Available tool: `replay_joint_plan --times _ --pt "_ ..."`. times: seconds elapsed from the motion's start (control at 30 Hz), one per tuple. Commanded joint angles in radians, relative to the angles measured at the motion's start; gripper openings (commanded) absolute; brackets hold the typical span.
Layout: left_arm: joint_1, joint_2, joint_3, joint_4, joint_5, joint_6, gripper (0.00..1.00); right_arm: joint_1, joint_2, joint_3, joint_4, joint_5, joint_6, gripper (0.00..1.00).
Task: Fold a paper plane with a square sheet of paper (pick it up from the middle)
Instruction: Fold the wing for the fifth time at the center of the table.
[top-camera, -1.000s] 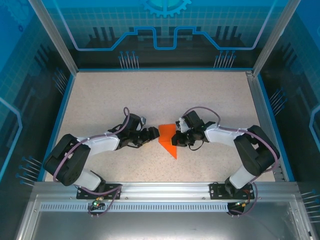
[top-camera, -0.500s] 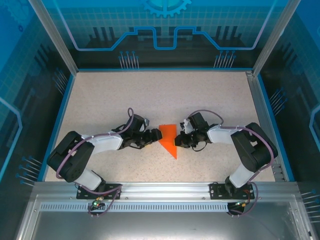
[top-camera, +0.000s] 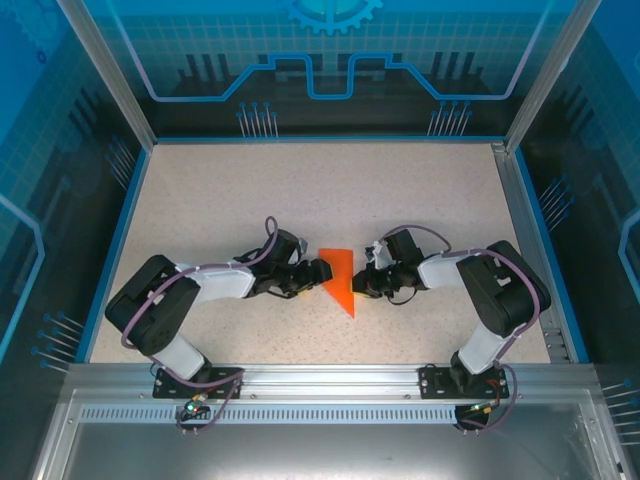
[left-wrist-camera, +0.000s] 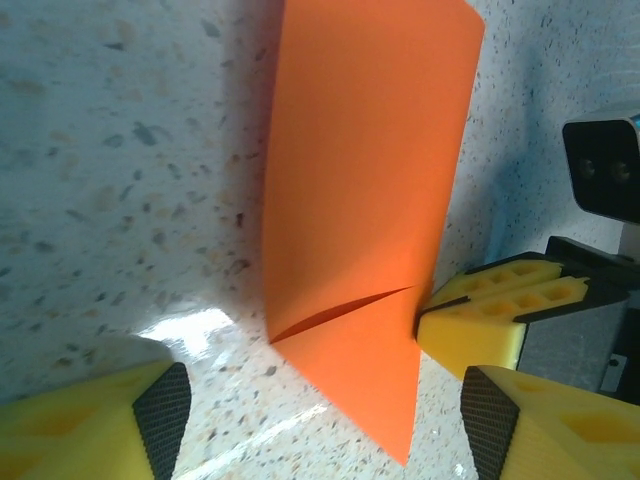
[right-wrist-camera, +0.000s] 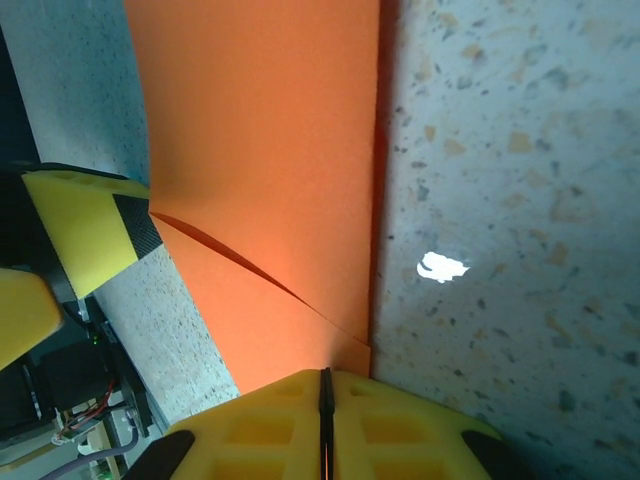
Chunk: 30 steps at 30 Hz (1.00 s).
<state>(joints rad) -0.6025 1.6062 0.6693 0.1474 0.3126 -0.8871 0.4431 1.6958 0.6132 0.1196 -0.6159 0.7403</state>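
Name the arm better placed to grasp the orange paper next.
Left, probably: the left gripper is open, facing the folded orange paper, while the right gripper is shut against its edge.

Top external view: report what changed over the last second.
The left claw, jaws open, moved right across the speckled table until its tips reached the left edge of the folded bright orange sheet of paper. The right claw stayed shut at the paper's right edge, shifting only slightly. The paper stayed where it was, pointed end toward the arm bases. No new hold or release is visible.
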Motion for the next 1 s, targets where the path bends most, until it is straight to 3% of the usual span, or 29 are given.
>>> replay_joint_plan --times 0.0,0.43,0.63,0.77,0.87,0.97 --pt "-0.021 0.037 0.039 0.031 0.025 -0.021 0.7 -0.01 0.057 -0.036 -0.005 0.042 -0.004 0.1" --pt "-0.039 0.129 0.098 0.112 0.068 -0.041 0.48 -0.026 0.083 -0.048 0.017 0.025 -0.019 0.12" --pt "-0.039 0.123 0.107 0.089 0.052 -0.034 0.27 -0.027 0.058 -0.026 -0.02 0.031 -0.046 0.15" --pt "-0.04 0.12 0.115 0.046 0.014 -0.052 0.0 -0.024 0.007 -0.024 -0.024 0.046 -0.062 0.19" --pt "-0.041 0.104 0.101 0.055 -0.006 -0.079 0.0 -0.006 -0.051 -0.016 -0.047 0.081 -0.078 0.19" --pt "-0.041 0.079 0.091 0.046 -0.023 -0.099 0.0 0.048 -0.159 -0.021 -0.102 0.216 -0.109 0.19"
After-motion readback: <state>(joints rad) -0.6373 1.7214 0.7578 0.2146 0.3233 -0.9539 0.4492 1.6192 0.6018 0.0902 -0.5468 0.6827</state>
